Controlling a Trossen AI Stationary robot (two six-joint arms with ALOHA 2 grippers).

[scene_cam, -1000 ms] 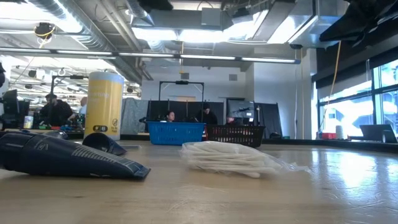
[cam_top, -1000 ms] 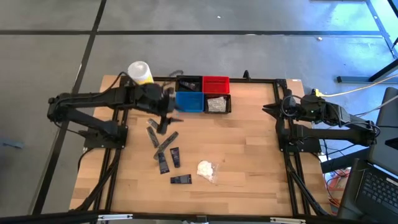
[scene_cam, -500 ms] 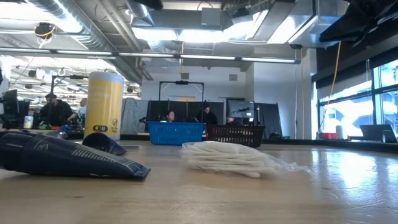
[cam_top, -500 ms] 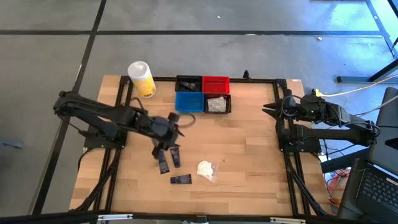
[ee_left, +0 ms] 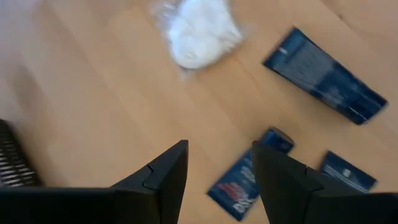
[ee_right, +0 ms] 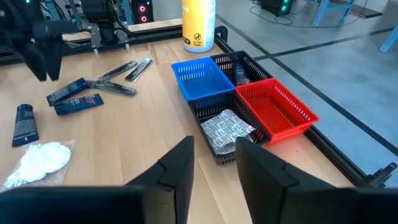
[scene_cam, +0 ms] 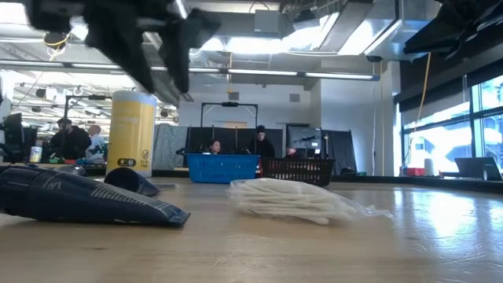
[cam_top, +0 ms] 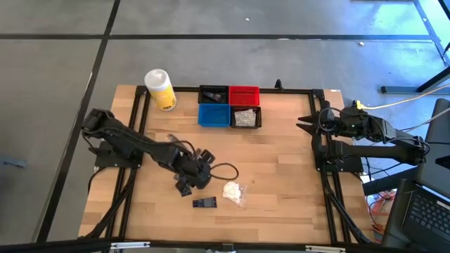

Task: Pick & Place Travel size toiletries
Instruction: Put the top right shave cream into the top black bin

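Sorting is judged barely begun: silver packets [ee_right: 225,129] lie in one black bin [ee_right: 217,140], while navy tubes [ee_left: 323,74] and the wrapped white wad [cam_top: 233,190] remain scattered on the counter [cam_top: 281,183]. The left gripper [ee_left: 217,180] hangs over the tubes, jaws parted and apparently empty; the right gripper [ee_right: 214,165] is parked at the counter's edge, jaws apart.

Left hand [cam_top: 191,173] above dark tubes [cam_top: 187,184] on desk [cam_top: 274,169], beside white wad [cam_top: 233,191]; right hand [cam_top: 306,124] at desk's edge.

Bare wooden tabletop [cam_top: 281,169] lies open at centre right of the high view; flat dark navy tubes [cam_top: 204,202] and a white wrapped wad [cam_top: 232,191] clutter the lower centre.
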